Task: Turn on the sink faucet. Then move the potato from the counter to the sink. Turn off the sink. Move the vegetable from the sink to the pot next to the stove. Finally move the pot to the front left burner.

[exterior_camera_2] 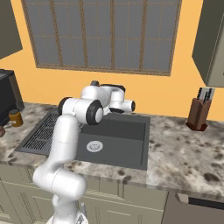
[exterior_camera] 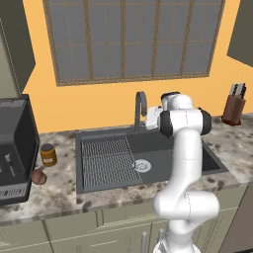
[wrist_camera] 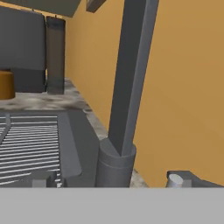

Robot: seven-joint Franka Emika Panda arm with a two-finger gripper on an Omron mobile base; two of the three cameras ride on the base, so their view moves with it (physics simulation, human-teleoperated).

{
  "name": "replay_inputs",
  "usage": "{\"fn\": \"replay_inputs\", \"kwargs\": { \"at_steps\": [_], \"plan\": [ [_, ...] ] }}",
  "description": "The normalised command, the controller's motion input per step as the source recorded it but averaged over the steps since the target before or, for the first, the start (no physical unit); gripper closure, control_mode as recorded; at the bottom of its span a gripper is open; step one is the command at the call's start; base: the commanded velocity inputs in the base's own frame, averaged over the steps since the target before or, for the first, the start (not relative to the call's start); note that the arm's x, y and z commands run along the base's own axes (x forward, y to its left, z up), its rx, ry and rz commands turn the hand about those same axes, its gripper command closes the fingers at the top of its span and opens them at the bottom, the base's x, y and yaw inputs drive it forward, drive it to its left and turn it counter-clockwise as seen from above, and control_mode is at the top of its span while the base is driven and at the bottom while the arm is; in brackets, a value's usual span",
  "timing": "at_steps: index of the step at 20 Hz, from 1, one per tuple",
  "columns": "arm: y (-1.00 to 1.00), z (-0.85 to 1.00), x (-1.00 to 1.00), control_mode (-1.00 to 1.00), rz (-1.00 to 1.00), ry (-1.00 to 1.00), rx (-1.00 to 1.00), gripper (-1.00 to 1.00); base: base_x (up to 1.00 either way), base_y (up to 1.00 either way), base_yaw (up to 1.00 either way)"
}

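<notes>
The faucet (exterior_camera: pixel 140 106) stands at the back rim of the sink (exterior_camera: pixel 197 148), against the orange wall and below the window (exterior_camera: pixel 133 39); in the hand view its grey stem (wrist_camera: pixel 131 74) rises from a round base very close in front of the camera. The gripper (exterior_camera: pixel 152 118) is level with the faucet and just beside it on the right, jaws spread wide and holding nothing; whether a finger touches the stem cannot be told. From the right base view the hand (exterior_camera_2: pixel 124 105) hangs over the back of the basin, near the wall. The sink holds a ribbed drying rack (exterior_camera: pixel 108 160) on its left half and a round drain (exterior_camera: pixel 142 165) near the middle. The potato (exterior_camera: pixel 38 176) lies on the speckled counter (exterior_camera: pixel 59 190) left of the sink, just beside a dark coffee machine (exterior_camera: pixel 15 148), with a small brown jar (exterior_camera: pixel 48 154) near it. A knife block (exterior_camera: pixel 233 106) stands on the counter well to the right of the sink.
</notes>
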Motion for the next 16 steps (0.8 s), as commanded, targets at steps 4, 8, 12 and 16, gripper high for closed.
{"fn": "replay_inputs", "kwargs": {
  "at_steps": [4, 8, 12, 16],
  "plan": [
    [0.07, -0.04, 0.0, -1.0, 0.0, 0.04, 0.0, 1.0, 0.0, 0.0, 0.0],
    [0.04, -0.04, 0.07, -1.0, 0.0, 0.01, 0.0, 1.0, 0.0, 0.0, 0.0],
    [-0.03, 0.0, 0.05, -1.0, 0.0, 0.0, 0.05, 1.0, 0.0, 0.0, 0.0],
    [-0.18, 0.0, 0.0, -1.0, 0.0, 0.0, 0.05, 1.0, 0.0, 0.0, 0.0]
  ]
}}
